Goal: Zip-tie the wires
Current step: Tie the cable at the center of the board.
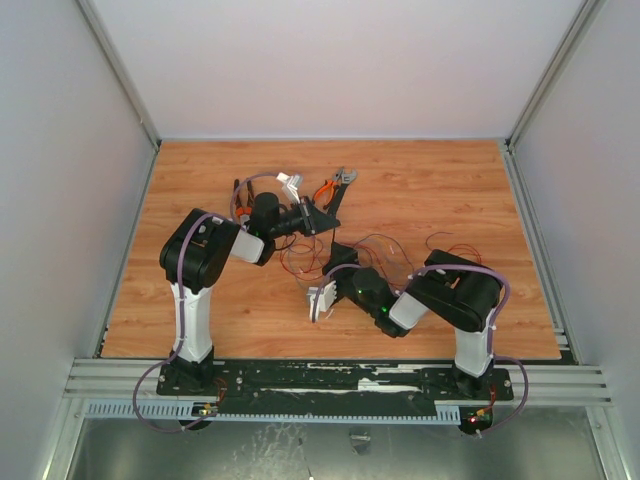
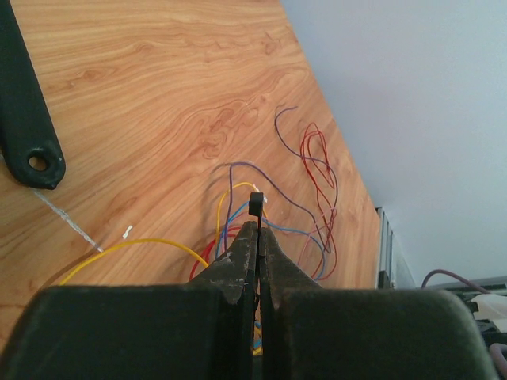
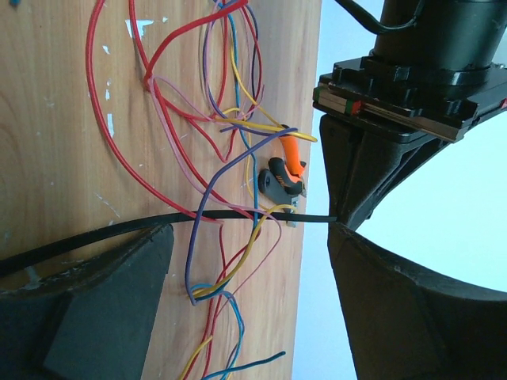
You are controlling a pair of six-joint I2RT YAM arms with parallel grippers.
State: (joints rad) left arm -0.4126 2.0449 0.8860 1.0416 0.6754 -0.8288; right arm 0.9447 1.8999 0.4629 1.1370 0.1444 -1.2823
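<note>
Left gripper, bottom centre of its wrist view: fingers pressed together on the zip tie, just below its square head.

Right gripper: fingers wide apart. The black strip crosses the gap between them, and I can't see either pad touching it.

Wires lie loose on the table, upper left of the right wrist view, with a few strands crossing the strip.

Judgement: the tie looks light, springy and slick, so pinch its flat faces near the free tail. The wires look limp and likely to splay, so gather them where they bunch.
</note>
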